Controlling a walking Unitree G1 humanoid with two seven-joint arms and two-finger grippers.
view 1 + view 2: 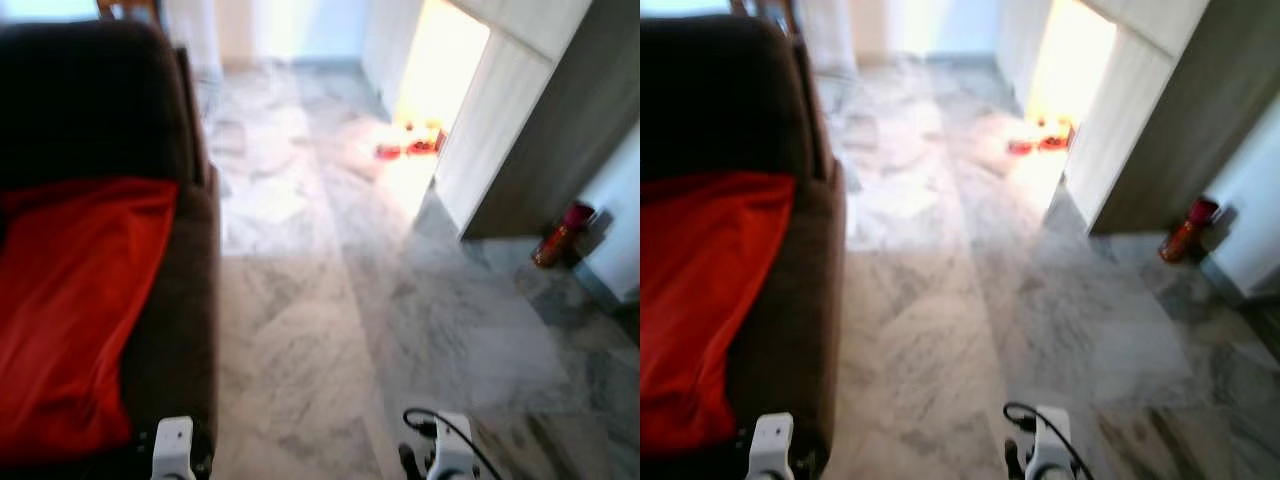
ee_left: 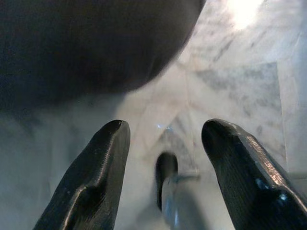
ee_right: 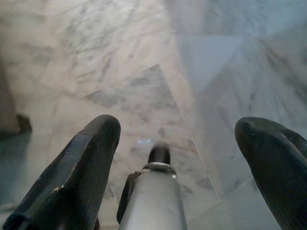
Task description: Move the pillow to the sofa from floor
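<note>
Red pillow is lying on the seat of the dark brown sofa, over at about 9 o'clock in the head view. Its long axis runs roughly 12 to 6, away from the robot toward the backrest, with the far end resting near the base of the backrest. It's a bit blurry, so I can't make out any finer detail on the fabric.

Left end effector hangs low beside the sofa's dark side, fingers spread apart, nothing between them, just the marble floor underneath. Right end effector is also spread wide and empty over the floor tiles.

Further right, around 2 o'clock, a bright cabinet niche with some reddish stuff on the floor in it, and a small red extinguisher-looking thing at 3 o'clock by the wall.
</note>
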